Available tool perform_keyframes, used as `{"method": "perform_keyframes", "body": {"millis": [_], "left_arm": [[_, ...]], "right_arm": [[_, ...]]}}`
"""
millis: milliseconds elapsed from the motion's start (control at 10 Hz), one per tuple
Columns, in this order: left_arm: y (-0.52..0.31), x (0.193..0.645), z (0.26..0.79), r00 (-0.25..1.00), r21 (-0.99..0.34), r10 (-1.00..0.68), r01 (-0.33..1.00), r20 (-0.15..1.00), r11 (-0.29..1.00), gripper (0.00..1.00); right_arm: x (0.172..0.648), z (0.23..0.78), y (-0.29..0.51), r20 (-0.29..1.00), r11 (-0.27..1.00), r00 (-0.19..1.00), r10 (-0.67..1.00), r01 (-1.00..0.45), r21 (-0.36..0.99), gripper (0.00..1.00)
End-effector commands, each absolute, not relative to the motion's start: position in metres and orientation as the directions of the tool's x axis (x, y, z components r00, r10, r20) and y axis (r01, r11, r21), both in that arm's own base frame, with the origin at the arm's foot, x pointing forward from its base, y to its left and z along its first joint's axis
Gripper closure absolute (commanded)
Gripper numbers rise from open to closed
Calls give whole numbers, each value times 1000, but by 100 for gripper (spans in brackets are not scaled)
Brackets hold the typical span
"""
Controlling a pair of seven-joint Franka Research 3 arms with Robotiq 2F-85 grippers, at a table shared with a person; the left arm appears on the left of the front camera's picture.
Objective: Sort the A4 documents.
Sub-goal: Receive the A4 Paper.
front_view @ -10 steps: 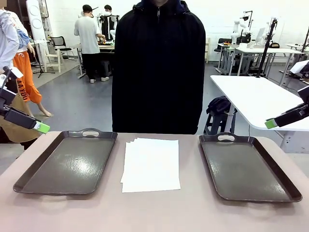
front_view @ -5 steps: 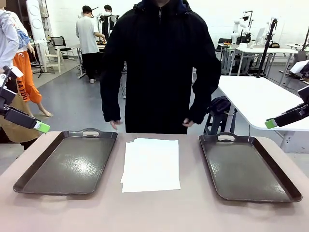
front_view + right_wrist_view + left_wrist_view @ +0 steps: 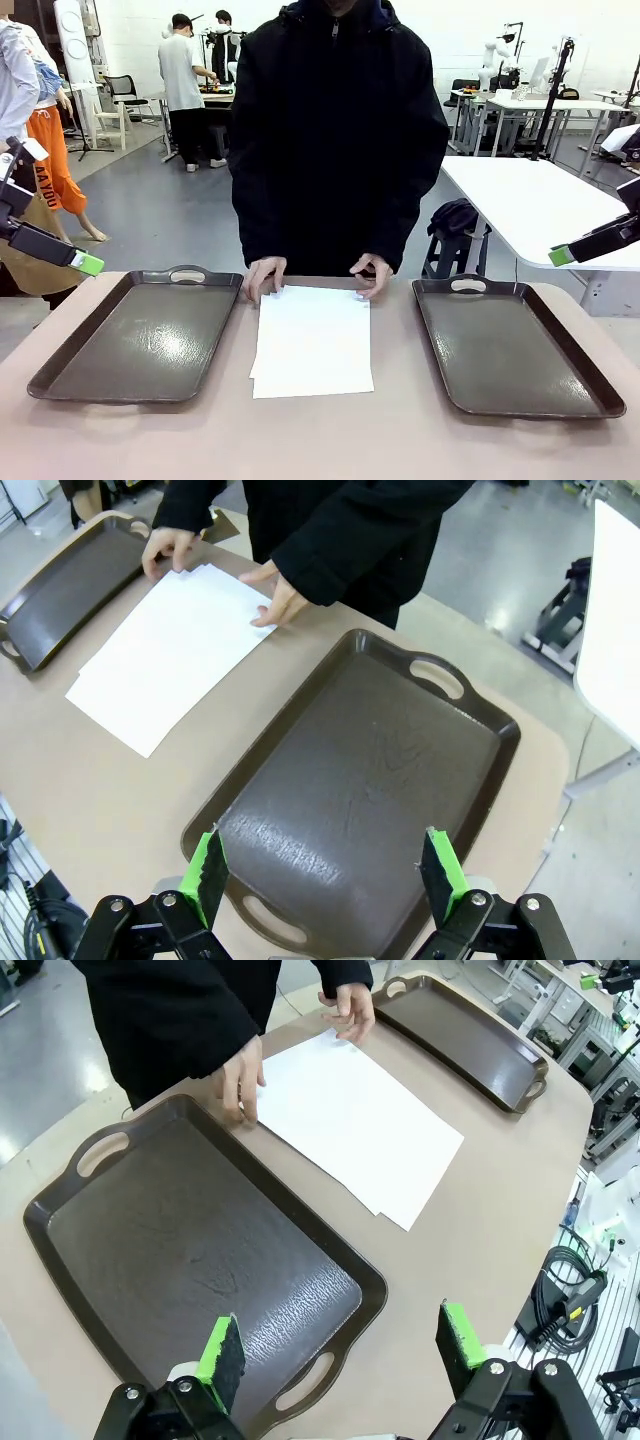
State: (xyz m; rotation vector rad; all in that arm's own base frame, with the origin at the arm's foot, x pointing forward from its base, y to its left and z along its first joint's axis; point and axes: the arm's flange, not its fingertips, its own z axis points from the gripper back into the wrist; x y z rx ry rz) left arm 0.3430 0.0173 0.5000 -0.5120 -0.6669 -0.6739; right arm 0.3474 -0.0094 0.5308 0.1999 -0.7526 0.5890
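A4 documents stacked on bench between left tray and right tray, person's hands touching far edge; left gripper, right gripper: jaws open, empty.

No text, label or number can be read on the bench. The A4 documents appear blank, though fine print might not show here.
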Motion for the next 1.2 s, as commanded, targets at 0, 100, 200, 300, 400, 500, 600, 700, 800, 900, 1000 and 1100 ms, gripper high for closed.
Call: {"method": "perform_keyframes", "body": {"millis": [0,100,200,300,400,500,600,700,800,900,1000,1100], "left_arm": [[20,346,498,575,-208,-403,721,712,660,0],[20,346,498,575,-208,-403,721,712,660,0],[20,346,498,575,-208,-403,721,712,660,0],[20,346,498,575,-208,-403,721,712,660,0],[20,346,498,575,-208,-403,721,712,660,0],[20,346,498,575,-208,-403,721,712,660,0],[20,346,498,575,-208,-403,721,712,660,0],[20,346,498,575,-208,-403,721,712,660,0],[20,346,498,575,-208,-403,721,712,660,0],[20,346,498,575,-208,-403,721,712,660,0],[20,346,498,575,-208,-403,721,712,660,0],[20,346,498,575,-208,-403,721,712,660,0]], "right_arm": [[348,530,-9,691,821,580,431,-570,-34,0],[348,530,-9,691,821,580,431,-570,-34,0],[348,530,-9,691,821,580,431,-570,-34,0],[348,530,-9,691,821,580,431,-570,-34,0],[348,530,-9,691,821,580,431,-570,-34,0],[348,530,-9,691,821,580,431,-570,-34,0],[348,530,-9,691,821,580,431,-570,-34,0],[348,530,-9,691,821,580,431,-570,-34,0],[348,530,-9,691,821,580,431,-570,-34,0],[348,530,-9,691,821,580,431,-570,-34,0],[348,530,-9,691,821,580,431,-570,-34,0],[348,530,-9,691,821,580,431,-570,-34,0]]}}
